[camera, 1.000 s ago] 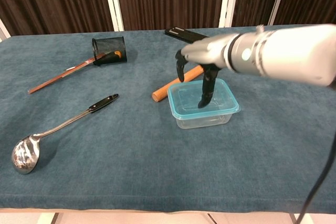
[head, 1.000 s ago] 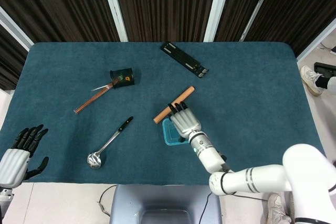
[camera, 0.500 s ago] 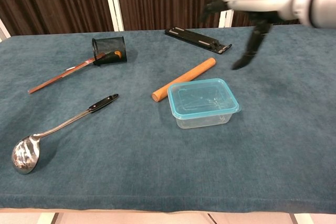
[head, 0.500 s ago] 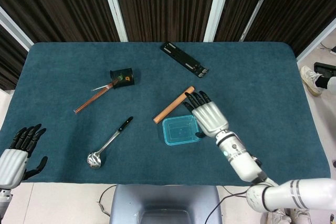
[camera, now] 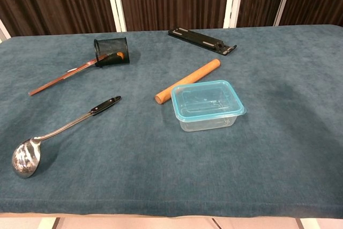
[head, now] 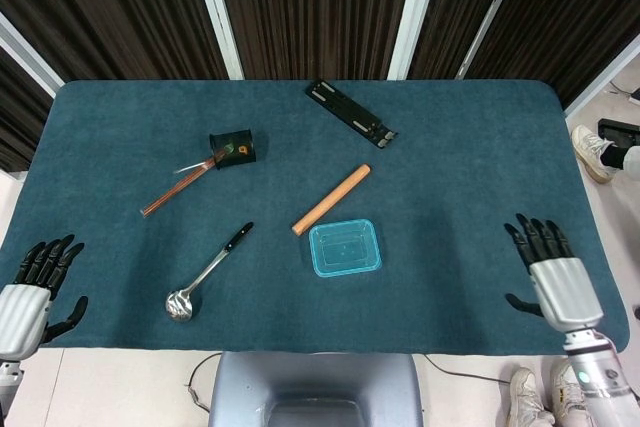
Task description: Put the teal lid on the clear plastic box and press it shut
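Observation:
The clear plastic box (head: 345, 249) (camera: 208, 106) sits near the middle of the table with the teal lid (camera: 207, 99) lying flat on top of it. My right hand (head: 551, 274) hovers at the table's front right edge, far from the box, fingers spread and holding nothing. At the front left corner my left hand (head: 31, 289) is also empty, with its fingers apart. Neither hand appears in the chest view.
A wooden rolling pin (head: 331, 199) lies just behind the box. A metal ladle (head: 208, 272) rests to the left. Further back are a black mesh cup (head: 232, 148) on its side with chopsticks (head: 175, 192), and a black flat bar (head: 350, 113).
My right hand lifted off the lidded box and swung away to the front right edge of the table. The box and lid stayed put. The left hand barely moved.

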Available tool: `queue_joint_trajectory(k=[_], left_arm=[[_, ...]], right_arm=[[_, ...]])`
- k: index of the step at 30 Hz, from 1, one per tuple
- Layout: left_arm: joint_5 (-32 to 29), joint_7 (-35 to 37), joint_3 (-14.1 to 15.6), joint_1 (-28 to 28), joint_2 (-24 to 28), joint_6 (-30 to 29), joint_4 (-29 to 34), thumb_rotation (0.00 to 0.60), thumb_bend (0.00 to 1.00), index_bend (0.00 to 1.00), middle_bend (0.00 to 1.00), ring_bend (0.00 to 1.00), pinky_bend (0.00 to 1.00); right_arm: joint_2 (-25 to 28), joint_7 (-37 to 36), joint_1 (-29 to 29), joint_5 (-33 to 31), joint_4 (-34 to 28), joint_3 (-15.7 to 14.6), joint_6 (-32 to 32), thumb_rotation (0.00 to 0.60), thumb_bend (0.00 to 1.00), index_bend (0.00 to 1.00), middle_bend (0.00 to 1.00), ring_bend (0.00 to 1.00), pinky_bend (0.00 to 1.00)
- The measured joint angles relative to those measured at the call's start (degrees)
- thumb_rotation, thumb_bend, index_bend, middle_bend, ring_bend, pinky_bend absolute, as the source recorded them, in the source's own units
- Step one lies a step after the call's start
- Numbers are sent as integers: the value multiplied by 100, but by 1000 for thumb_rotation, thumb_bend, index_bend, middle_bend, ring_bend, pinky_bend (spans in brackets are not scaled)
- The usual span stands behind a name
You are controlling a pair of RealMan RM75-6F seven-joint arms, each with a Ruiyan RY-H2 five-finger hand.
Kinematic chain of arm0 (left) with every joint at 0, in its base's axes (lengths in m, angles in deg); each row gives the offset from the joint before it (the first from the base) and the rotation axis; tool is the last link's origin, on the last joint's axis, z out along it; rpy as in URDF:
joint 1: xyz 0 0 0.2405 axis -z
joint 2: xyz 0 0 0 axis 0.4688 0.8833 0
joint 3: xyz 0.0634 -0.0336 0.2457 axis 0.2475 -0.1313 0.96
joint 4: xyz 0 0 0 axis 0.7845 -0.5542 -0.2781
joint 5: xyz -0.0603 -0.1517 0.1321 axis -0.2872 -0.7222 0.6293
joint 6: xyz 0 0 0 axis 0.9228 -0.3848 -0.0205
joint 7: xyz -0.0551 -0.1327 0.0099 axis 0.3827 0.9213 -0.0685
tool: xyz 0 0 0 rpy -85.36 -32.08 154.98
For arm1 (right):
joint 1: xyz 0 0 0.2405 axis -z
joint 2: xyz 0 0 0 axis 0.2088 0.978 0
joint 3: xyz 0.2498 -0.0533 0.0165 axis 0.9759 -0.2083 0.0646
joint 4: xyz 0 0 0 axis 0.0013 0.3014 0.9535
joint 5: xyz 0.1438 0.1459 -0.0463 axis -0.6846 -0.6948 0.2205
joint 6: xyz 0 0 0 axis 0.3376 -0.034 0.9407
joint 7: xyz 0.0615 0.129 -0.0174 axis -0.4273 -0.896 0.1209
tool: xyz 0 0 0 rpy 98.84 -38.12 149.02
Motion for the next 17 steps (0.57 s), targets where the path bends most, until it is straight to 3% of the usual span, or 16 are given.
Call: queue_joint_trajectory(k=[6, 17], left_arm=[[-75, -21, -12, 41, -5, 146, 11, 600, 406, 0, 0, 0, 13], [-24, -43, 1, 69, -4, 173, 11, 600, 407, 0, 0, 0, 12]], right_arm=[[-271, -757, 538, 174, 827, 58, 164, 600, 195, 66, 0, 0, 0], [-333, -861, 810, 483, 972, 371, -240, 600, 195, 69, 0, 0, 0]])
